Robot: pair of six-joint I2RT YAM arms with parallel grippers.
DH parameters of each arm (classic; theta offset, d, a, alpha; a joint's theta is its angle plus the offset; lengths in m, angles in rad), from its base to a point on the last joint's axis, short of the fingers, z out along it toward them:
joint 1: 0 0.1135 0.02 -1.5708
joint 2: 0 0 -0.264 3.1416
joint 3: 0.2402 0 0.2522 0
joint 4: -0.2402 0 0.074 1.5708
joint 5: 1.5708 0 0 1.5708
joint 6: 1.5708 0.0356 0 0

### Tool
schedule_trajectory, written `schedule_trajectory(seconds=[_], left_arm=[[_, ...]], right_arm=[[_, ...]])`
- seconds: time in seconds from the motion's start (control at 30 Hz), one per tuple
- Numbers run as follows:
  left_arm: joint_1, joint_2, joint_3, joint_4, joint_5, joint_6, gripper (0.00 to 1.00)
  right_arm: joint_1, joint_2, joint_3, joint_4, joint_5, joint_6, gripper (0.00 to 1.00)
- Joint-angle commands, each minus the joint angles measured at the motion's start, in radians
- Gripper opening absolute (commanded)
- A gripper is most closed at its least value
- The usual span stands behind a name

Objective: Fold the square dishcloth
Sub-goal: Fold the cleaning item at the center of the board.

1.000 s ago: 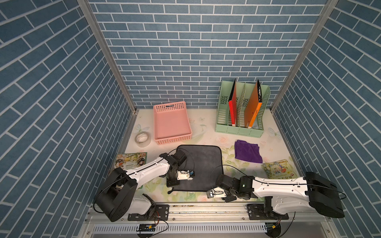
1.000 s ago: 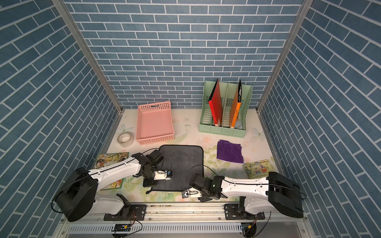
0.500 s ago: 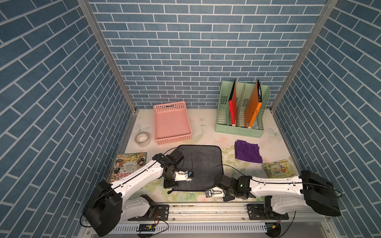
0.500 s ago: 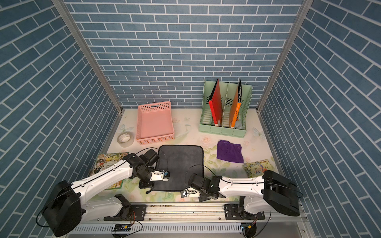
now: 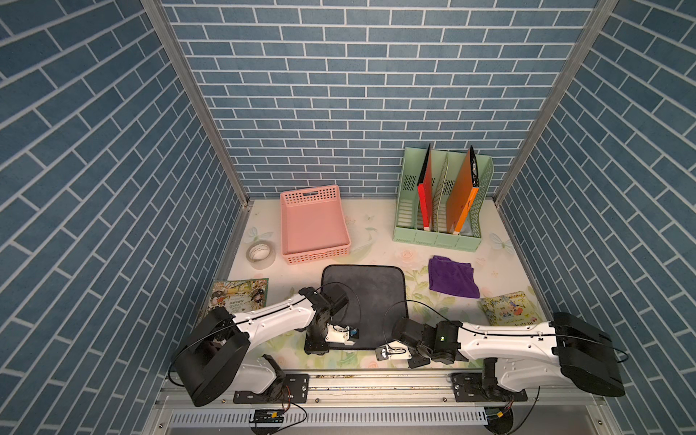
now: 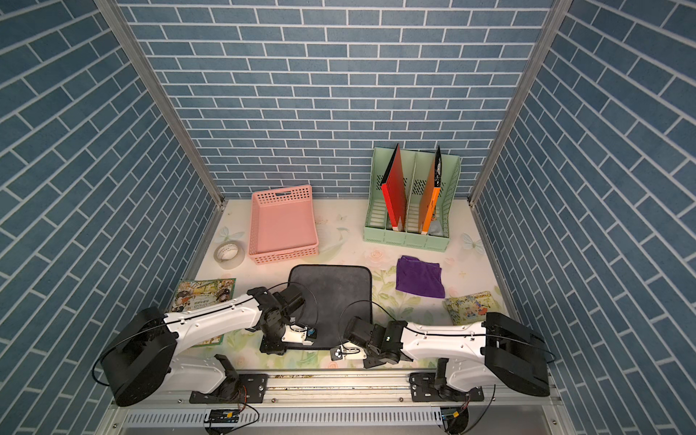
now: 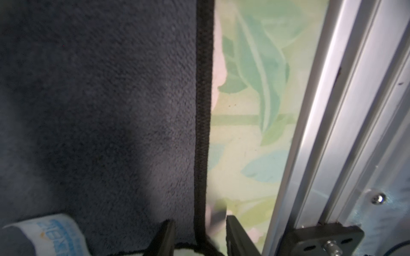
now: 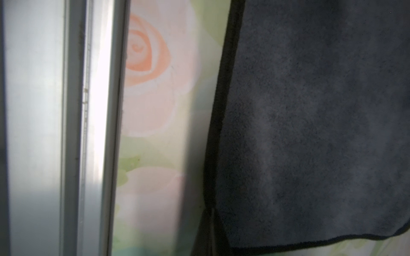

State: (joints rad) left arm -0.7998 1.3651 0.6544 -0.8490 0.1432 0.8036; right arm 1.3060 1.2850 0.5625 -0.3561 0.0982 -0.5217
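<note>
The square dishcloth (image 5: 371, 297) (image 6: 335, 293) is dark grey with a black hem and lies flat at mid-table. My left gripper (image 5: 318, 346) (image 6: 273, 348) sits low at its near-left corner. In the left wrist view, my left gripper (image 7: 199, 223) is open, its jaws standing either side of the hem without pinching it. My right gripper (image 5: 384, 352) (image 6: 337, 354) is at the near-right corner. In the right wrist view, my right gripper (image 8: 210, 212) is shut on the dishcloth's hem (image 8: 218, 110).
A pink basket (image 5: 314, 226) and a green file holder (image 5: 440, 211) stand at the back. A tape roll (image 5: 260, 252) and a picture book (image 5: 237, 297) lie left; a purple cloth (image 5: 452, 277) and a booklet (image 5: 508, 307) lie right. The metal rail (image 7: 332, 110) runs close along the near edge.
My right gripper has closed on the dishcloth's near-right corner. My left arm has shifted a little, with its gripper still at the near-left corner.
</note>
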Motion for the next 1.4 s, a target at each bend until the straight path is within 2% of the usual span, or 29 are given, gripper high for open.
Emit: schedule_trajectory(seconds=[0.0, 0.13, 0.23, 0.37, 0.63, 0.8, 1.07, 1.37], left_arm=[[-0.022, 0.041, -0.07, 0.112, -0.119, -0.004, 0.34], [-0.019, 0.011, -0.019, 0.096, -0.147, -0.002, 0.0], [0.009, -0.078, 0.08, -0.016, -0.063, 0.033, 0.0], [0.092, -0.122, 0.2, -0.224, 0.082, 0.068, 0.0], [0.148, -0.154, 0.208, -0.373, 0.088, 0.116, 0.0], [0.196, -0.132, 0.241, -0.364, 0.057, 0.145, 0.0], [0.293, 0.043, 0.342, -0.218, 0.031, 0.134, 0.0], [0.381, 0.134, 0.417, -0.11, 0.005, 0.155, 0.0]], right_arm=[[-0.01, -0.024, 0.029, -0.042, -0.008, 0.017, 0.0], [-0.026, -0.044, 0.063, -0.068, -0.025, 0.015, 0.0], [-0.038, -0.067, 0.096, -0.113, -0.049, 0.018, 0.0], [-0.041, -0.092, 0.147, -0.17, -0.078, 0.011, 0.0], [-0.063, -0.083, 0.261, -0.304, -0.142, -0.012, 0.0], [-0.137, -0.094, 0.254, -0.366, -0.137, -0.033, 0.0], [-0.215, -0.052, 0.253, -0.253, -0.096, -0.046, 0.0], [-0.339, 0.056, 0.321, -0.157, -0.089, -0.137, 0.0]])
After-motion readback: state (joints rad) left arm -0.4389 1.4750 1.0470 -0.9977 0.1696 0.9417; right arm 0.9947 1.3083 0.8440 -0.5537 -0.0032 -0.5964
